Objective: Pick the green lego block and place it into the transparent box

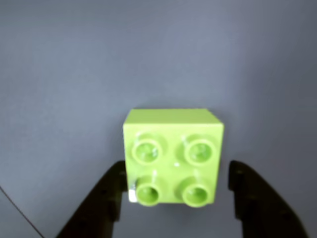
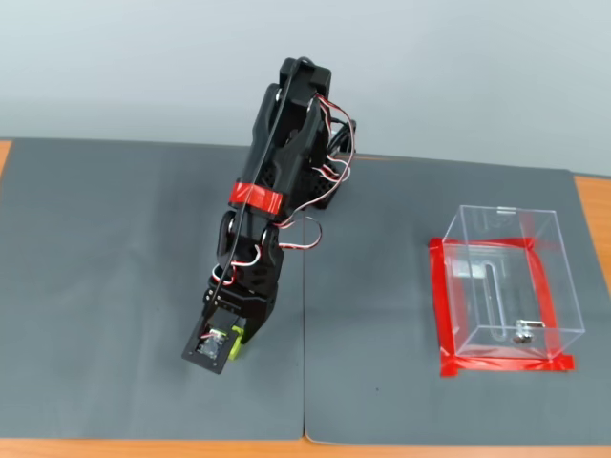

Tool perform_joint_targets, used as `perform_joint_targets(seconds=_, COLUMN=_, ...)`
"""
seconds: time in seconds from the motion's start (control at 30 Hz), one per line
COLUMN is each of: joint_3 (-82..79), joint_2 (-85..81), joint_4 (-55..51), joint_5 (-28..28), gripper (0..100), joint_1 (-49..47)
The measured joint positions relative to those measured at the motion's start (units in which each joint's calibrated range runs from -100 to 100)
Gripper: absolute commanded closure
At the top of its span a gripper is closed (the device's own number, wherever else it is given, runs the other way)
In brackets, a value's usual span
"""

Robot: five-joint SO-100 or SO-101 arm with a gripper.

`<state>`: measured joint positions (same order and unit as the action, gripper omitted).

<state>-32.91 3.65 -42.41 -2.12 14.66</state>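
The green lego block (image 1: 173, 156) is a small lime brick with four studs, lying on the grey mat. In the wrist view it sits between my gripper's (image 1: 177, 173) two black fingers: the left finger (image 1: 111, 191) is against its lower left side, and the right finger (image 1: 247, 193) stands a small gap away. The gripper is open around the block. In the fixed view the arm reaches down at the mat's front left, and the block (image 2: 236, 337) shows as a green sliver at the gripper (image 2: 227, 345). The transparent box (image 2: 549, 277) stands far to the right, empty of bricks.
Red tape (image 2: 506, 364) frames the box's base on the mat. Two grey mats meet at a seam (image 2: 304, 382) just right of the gripper. The orange table edge (image 2: 153, 448) runs along the front, and the arm's base (image 2: 305, 143) stands at the back.
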Motion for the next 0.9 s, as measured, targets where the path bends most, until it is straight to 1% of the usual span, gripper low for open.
perform_joint_targets(seconds=0.43, joint_3=0.00, joint_2=0.68, joint_4=1.39, joint_5=0.20, gripper=77, joint_1=-0.81)
perform_joint_targets(seconds=0.57, joint_3=0.00, joint_2=0.68, joint_4=1.39, joint_5=0.20, gripper=86, joint_1=-0.66)
perform_joint_targets(seconds=0.9, joint_3=0.00, joint_2=0.68, joint_4=1.39, joint_5=0.59, gripper=86, joint_1=-0.22)
